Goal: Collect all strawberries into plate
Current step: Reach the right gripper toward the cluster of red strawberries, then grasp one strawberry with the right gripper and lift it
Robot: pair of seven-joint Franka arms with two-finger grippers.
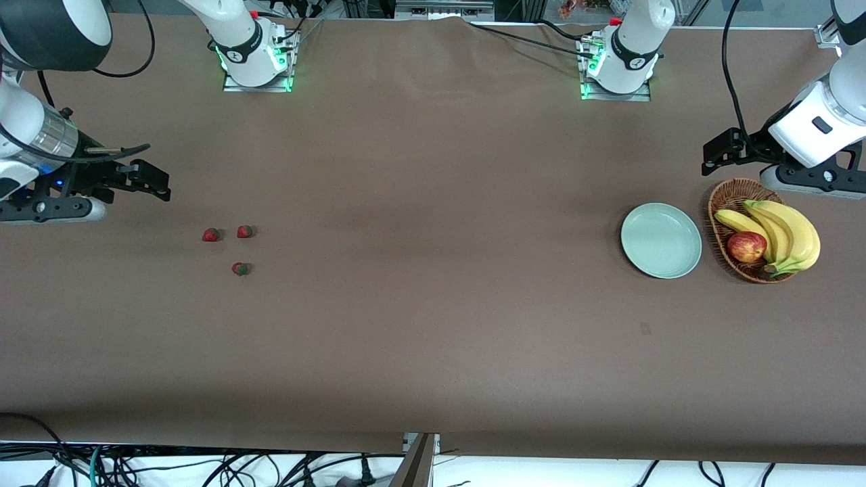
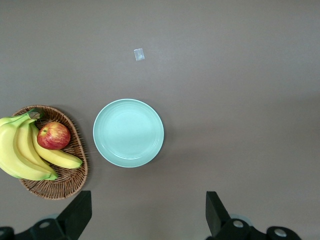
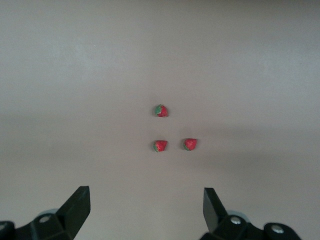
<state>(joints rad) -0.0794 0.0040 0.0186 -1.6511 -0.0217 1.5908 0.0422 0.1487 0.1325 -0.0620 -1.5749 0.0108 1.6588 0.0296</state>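
Your right gripper (image 3: pixel 145 212) hangs wide open and empty near the three strawberries (image 3: pixel 161 111) for picking, while your left gripper (image 2: pixel 149 215), likewise open and empty, waits by the plate (image 2: pixel 128 132).

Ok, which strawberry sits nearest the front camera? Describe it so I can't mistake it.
Look toward the right arm's end of the brown table, where three tiny red strawberries lie. Two sit side by side; the lone strawberry lies apart, nearer the front camera, showing the most green cap.
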